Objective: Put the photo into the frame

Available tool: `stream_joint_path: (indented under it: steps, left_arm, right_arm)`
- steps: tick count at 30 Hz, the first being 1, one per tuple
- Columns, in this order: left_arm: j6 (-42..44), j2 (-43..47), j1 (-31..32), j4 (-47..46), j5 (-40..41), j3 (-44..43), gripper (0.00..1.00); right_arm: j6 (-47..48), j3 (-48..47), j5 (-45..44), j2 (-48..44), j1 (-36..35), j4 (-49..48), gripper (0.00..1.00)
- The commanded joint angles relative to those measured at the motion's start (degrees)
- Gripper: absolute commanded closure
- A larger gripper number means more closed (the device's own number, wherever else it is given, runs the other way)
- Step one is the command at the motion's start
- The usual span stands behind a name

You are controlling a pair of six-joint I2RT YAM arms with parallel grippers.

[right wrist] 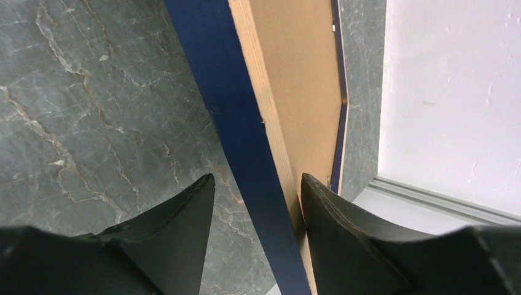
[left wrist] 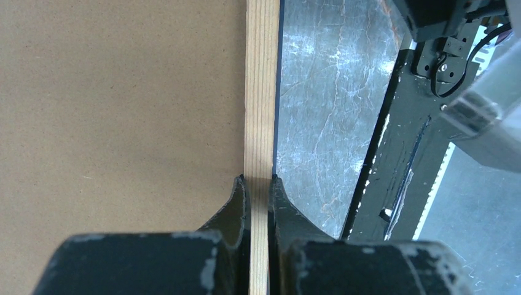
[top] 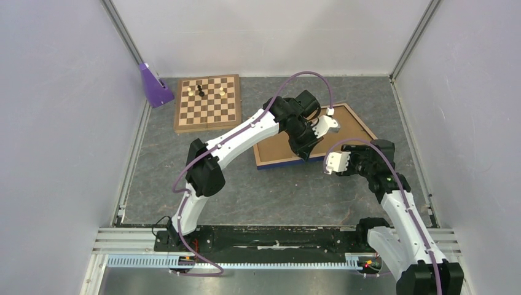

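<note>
Frame (top: 278, 163): back-up, its near edge held up off the grey table (top: 184, 178), light wood rail on top, dark blue showing along its near edge.
Backing board (top: 282, 150): plain brown, sits inside the frame's rails and fills the opening.
Left gripper (left wrist: 260, 184): on the frame's near rail, towards the middle. Jaws pinched tight on the wooden strip, one finger on the board side and one on the outer blue side.
Right gripper (right wrist: 257, 178): at the frame's near right corner, straddling the edge. Jaws apart, not clamped. One finger sits close against the wood and board side. The other stands clear of the blue face, with bare table showing between them.
Frame's attitude: near edge raised off the table.
Chessboard (top: 207, 103): well apart from the frame, off its far left corner. A few small pieces stand on it, one dark, the others pale.
Purple wedge (top: 153, 86): beyond the chessboard from the frame, against the left wall.
</note>
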State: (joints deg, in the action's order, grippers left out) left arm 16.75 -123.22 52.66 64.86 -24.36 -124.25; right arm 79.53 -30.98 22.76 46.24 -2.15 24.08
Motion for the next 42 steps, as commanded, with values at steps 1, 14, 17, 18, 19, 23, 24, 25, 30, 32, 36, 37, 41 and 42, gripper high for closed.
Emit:
stream_joint_path:
  steps: [1, 14, 17, 18, 19, 23, 24, 25, 30, 32, 36, 37, 41, 42]
  left_arm:
    - [-1.02, 1.57, -0.55, -0.71, -3.58, -3.9, 0.98]
    - [-0.12, 3.22, -1.42, -0.12, -0.73, -4.48, 0.93]
    - [0.52, 4.01, -1.42, -0.14, 2.0, -5.66, 0.67]
    - [0.89, 4.4, -1.42, -0.17, 3.12, -6.19, 0.58]
    - [1.24, 4.77, -1.43, -0.37, 4.26, -6.58, 0.53]
    - [3.45, 7.85, -1.47, -1.72, 10.45, -7.34, 0.36]
    - [4.25, 8.66, -1.43, -2.17, 11.67, -7.26, 0.33]
    - [5.06, 9.69, -1.42, -2.77, 12.9, -7.02, 0.3]
    - [10.87, 12.89, -1.34, -3.38, 16.03, -6.71, 0.2]
    - [14.1, 13.5, -1.29, -3.34, 16.82, -6.27, 0.18]
    - [18.9, 13.9, -1.16, -3.41, 17.51, -5.24, 0.17]
    - [19.94, 13.9, -1.08, -3.34, 17.6, -5.22, 0.17]
    - [22.47, 13.41, -0.72, -3.55, 19.16, -4.95, 0.16]
    - [22.8, 13.28, -0.72, -3.59, 19.22, -4.95, 0.17]
  right_arm:
    - [-1.6, 2.57, -1.23, 0.0, -0.32, -8.49, 0.45]
    - [-2.08, -3.75, 1.5, 1.66, -0.31, -3.04, 0.76]
    - [-3.01, -7.06, 3.93, 2.34, -0.32, 0.08, 0.85]
    - [-3.33, -7.94, 4.39, 2.59, -0.32, 0.74, 0.87]
    - [-3.61, -8.88, 4.64, 2.89, -0.32, 1.29, 0.88]
    - [-4.26, -12.96, 5.35, 4.21, -0.31, 4.29, 0.91]
    - [-4.58, -14.35, 5.65, 4.66, -0.31, 5.29, 0.91]
    - [-4.95, -15.46, 6.09, 5.09, -0.35, 6.25, 0.91]
    - [-6.99, -22.24, 8.73, 8.55, -0.31, 11.77, 0.92]
    - [-8.0, -24.65, 9.58, 9.83, -0.34, 13.61, 0.93]
    - [-9.93, -29.41, 11.62, 12.33, -0.31, 17.22, 0.93]
    - [-10.64, -30.35, 11.91, 12.59, -0.31, 17.56, 0.93]
    - [-12.56, -33.97, 12.42, 13.78, -0.31, 18.99, 0.93]
    - [-13.09, -34.86, 12.41, 14.03, -0.31, 19.43, 0.93]
